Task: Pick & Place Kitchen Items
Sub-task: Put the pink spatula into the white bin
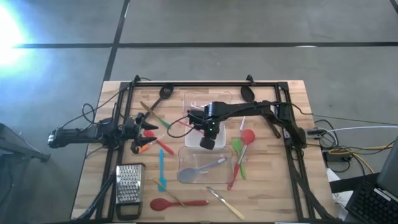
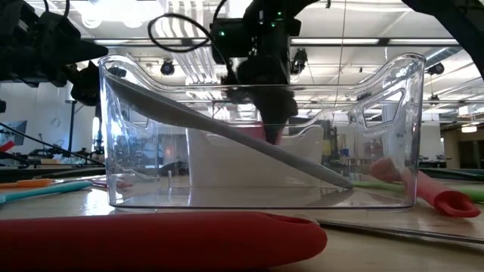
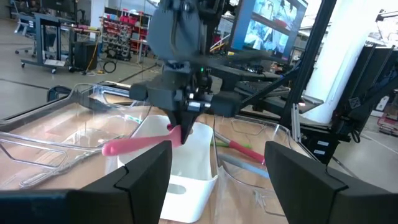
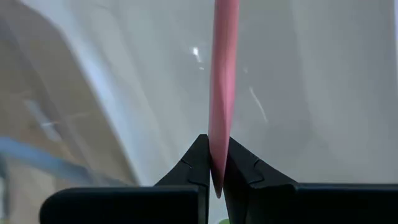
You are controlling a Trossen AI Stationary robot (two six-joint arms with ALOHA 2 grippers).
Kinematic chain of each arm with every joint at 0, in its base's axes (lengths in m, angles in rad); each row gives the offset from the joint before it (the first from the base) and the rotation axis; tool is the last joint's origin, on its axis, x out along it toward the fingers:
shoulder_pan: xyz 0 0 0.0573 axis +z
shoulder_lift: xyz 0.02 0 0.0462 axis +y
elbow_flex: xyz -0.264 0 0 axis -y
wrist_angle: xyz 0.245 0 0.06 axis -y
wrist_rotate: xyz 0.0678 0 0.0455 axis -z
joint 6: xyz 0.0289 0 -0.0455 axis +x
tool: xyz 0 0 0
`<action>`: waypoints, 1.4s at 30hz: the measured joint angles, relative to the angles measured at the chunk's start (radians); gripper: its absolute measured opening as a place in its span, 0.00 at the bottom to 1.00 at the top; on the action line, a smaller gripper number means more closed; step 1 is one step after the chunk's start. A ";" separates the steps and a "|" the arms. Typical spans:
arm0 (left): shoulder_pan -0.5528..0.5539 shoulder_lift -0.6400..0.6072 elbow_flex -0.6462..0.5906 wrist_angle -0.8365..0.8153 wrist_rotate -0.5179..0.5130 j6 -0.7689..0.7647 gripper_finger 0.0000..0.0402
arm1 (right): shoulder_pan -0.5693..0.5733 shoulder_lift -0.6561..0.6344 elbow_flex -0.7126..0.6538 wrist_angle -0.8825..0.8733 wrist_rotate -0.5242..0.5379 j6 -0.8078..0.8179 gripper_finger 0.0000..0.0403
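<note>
I see my right gripper (image 1: 207,142), at centre frame above a white tub (image 3: 180,163), pinching a slim, smooth pink utensil (image 3: 140,144). My left gripper (image 1: 151,124), at left, hangs with its fingers wide, holding nothing. One grey spoon (image 1: 199,171) already lies in the clear, glossy plastic tub (image 1: 183,157). Many long-handled utensils remain scattered on the wood-grain table (image 1: 273,193), so I judge the task barely begun.

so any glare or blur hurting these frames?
High view: blown-out glare on the floor, upper left corner, off the table. Low view: red utensil up close is soft; clear tub reflects ceiling lights. Right wrist view: the pink utensil and tub wall behind it are blurred.
</note>
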 joint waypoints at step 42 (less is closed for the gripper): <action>0.000 0.002 0.000 0.000 0.000 0.000 0.65 | 0.037 -0.201 -0.416 0.306 -0.030 0.186 0.03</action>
